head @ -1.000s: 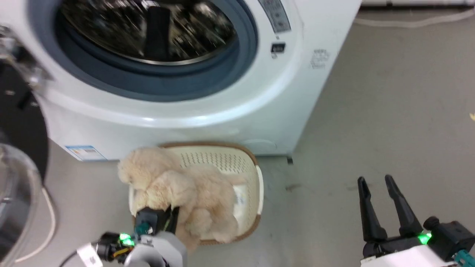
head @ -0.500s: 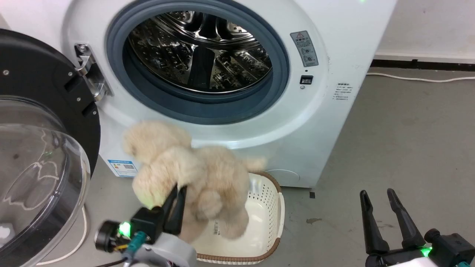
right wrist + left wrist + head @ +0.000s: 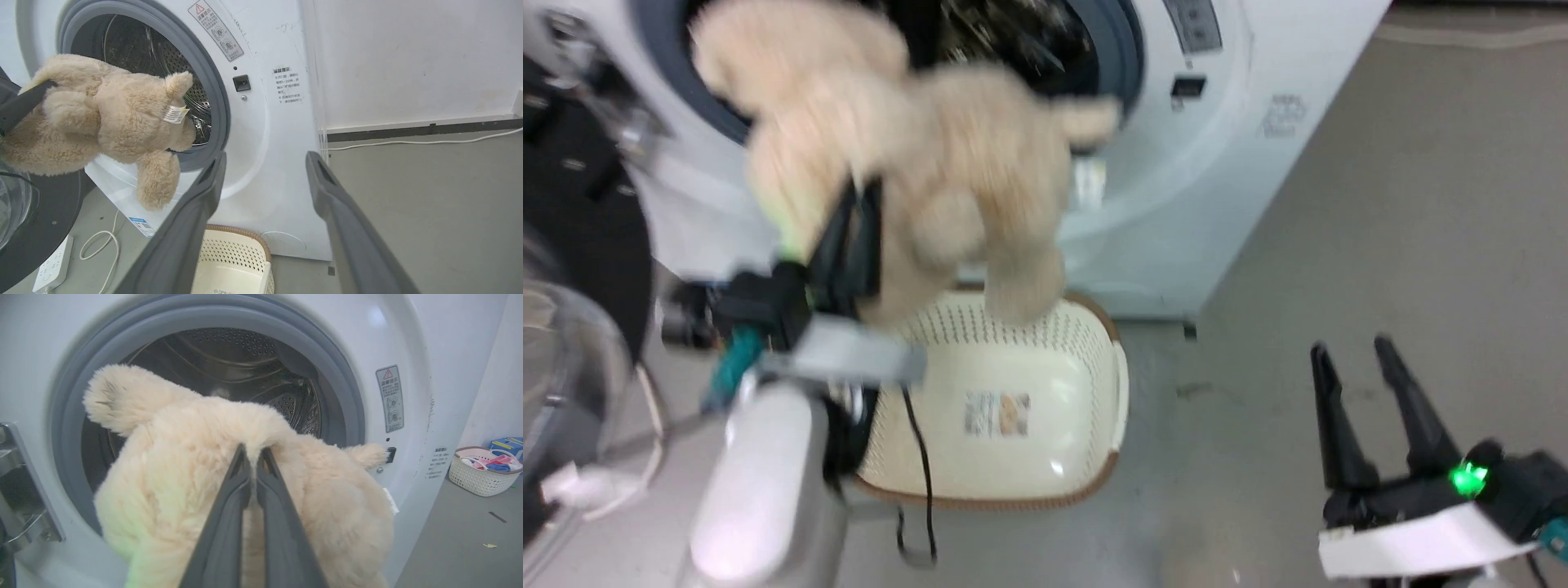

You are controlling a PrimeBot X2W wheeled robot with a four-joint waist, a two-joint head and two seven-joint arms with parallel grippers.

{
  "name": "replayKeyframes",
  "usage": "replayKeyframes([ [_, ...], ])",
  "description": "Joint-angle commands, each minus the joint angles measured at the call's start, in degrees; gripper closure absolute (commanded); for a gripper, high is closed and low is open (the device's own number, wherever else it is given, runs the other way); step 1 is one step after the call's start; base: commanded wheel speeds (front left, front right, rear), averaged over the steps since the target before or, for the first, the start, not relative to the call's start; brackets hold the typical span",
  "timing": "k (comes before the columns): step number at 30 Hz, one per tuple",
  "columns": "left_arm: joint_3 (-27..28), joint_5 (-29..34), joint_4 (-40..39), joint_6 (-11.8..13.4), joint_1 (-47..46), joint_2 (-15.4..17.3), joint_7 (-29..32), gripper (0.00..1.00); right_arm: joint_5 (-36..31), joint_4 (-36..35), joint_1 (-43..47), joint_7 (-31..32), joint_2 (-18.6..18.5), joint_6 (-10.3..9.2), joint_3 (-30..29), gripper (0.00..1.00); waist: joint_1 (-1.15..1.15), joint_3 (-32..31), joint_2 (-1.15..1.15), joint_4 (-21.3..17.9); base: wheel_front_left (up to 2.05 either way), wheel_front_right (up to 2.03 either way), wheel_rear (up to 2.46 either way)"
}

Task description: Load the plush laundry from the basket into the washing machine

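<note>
**Up and out, not yet in**

Our left hand point(image 3: 253, 451), pinched tight on a fold of fur, has raised the fluffy cream stuffed toy point(image 3: 931, 155) out of the perforated cream plastic basket point(image 3: 1115, 347) with a brown woven rim (only its sticker point(image 3: 996, 412) left inside). The toy now hangs at the grey rubber ring point(image 3: 347, 400) of the white washing machine point(image 3: 1241, 82), outside the steel drum point(image 3: 229, 355). Our right hand point(image 3: 1349, 349) gapes, empty.

left gripper point(image 3: 253, 454) clamped, raised, right gripper point(image 3: 1350, 349) spread

The stuffed toy point(image 3: 931, 147) is beige with a white tag point(image 3: 175, 114). The basket point(image 3: 1013, 331) is cream, dotted with holes, brown-rimmed. The washing machine point(image 3: 1241, 82) is white, its door ring point(image 3: 345, 400) grey. The floor point(image 3: 1421, 245) is grey.
</note>
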Motion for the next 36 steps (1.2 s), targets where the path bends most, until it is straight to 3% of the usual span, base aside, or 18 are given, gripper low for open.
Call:
replayKeyframes([
  [1,0.3,0.4,0.9,-0.2,-3.9,0.3,-0.4,1.00,0.5,-0.7,-1.9,-0.2,-0.7,0.05,0.2,0.00,-0.01,6.6,0.00,-3.6,0.00,0.00,0.00],
  [9,1.8,3.2,9.8,-0.3,-26.4,5.2,4.3,1.00,3.1,-1.9,-8.6,-0.2,-1.7,0.05,-0.1,0.00,-0.01,19.0,0.00,-9.1,0.00,0.00,0.00],
  [13,2.6,4.7,15.8,-0.5,-37.4,8.8,6.2,1.00,4.2,-1.6,-10.7,-0.2,-1.4,0.05,0.2,0.00,-0.01,23.0,0.00,-11.3,0.00,0.00,0.00],
  [19,3.4,5.8,23.8,0.9,-50.8,11.2,8.4,1.00,5.4,-1.0,-13.1,-0.2,-0.9,0.05,1.5,0.00,-0.01,27.0,0.00,-13.6,0.00,0.00,0.00],
  [28,1.0,8.0,37.1,0.3,-59.0,13.8,13.0,1.00,6.2,-1.1,-15.0,-0.2,-0.3,0.05,2.0,0.00,-0.01,30.3,0.00,-14.7,0.00,0.00,0.00],
  [34,0.7,7.5,42.1,0.1,-59.5,14.6,11.6,1.00,6.0,-0.7,-15.5,-0.2,-0.2,0.05,1.9,0.00,-0.01,30.2,0.00,-14.4,0.00,0.00,0.00],
  [35,0.7,7.4,42.8,0.1,-59.5,14.5,11.0,0.65,6.0,-0.7,-15.6,-0.2,-0.2,0.05,1.8,0.00,-0.01,30.0,0.00,-14.3,0.00,0.00,0.00],
  [36,0.7,7.3,43.4,0.3,-59.4,14.5,10.4,0.00,5.9,-0.8,-15.6,-0.2,-0.3,0.05,1.8,0.00,-0.01,29.7,0.00,-14.1,0.00,0.00,0.00],
])
